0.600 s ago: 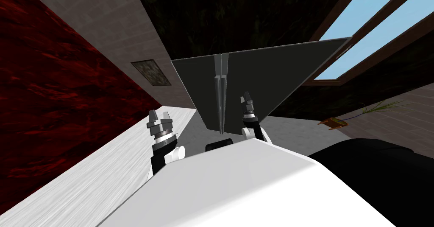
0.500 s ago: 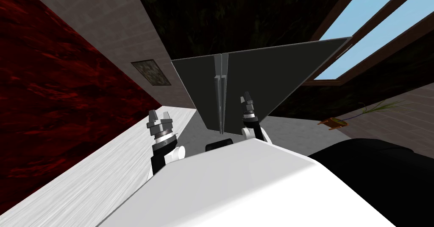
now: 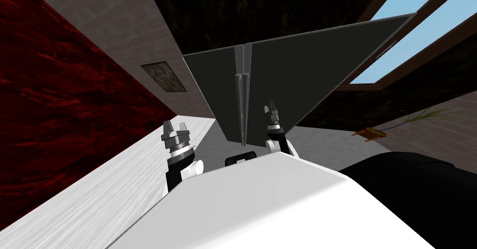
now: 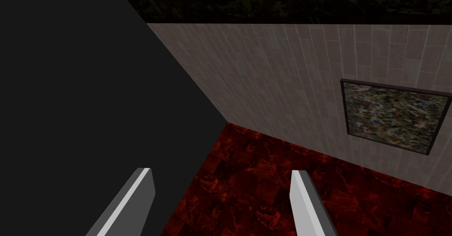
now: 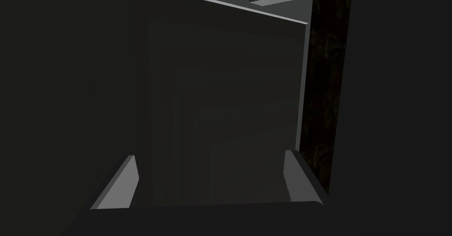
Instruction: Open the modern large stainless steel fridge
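Note:
The fridge [image 3: 298, 69] is a tall dark grey box straight ahead in the head view, its two doors meeting at a pair of long grey handles [image 3: 242, 102]. Both doors look closed. My right gripper [image 3: 271, 106] is raised in front of the right-hand door, just right of the handles. In the right wrist view the right gripper [image 5: 209, 156] is open, facing the fridge's dark face [image 5: 212, 92], with nothing between its fingers. My left gripper [image 3: 175, 129] hangs left of the fridge; the left wrist view shows the left gripper [image 4: 220, 170] open facing a red surface and a tiled wall.
A tiled wall with a framed picture [image 3: 164, 77] runs behind the fridge on the left. A pale grained surface [image 3: 116, 176] lies by my left arm. A window [image 3: 419, 32] and a potted plant [image 3: 370, 133] are on the right, a black mass [image 3: 419, 176] lower right.
The whole head view has shifted and the fridge looks larger, so I have moved nearer to it. Both arms hold the same pose against my chest.

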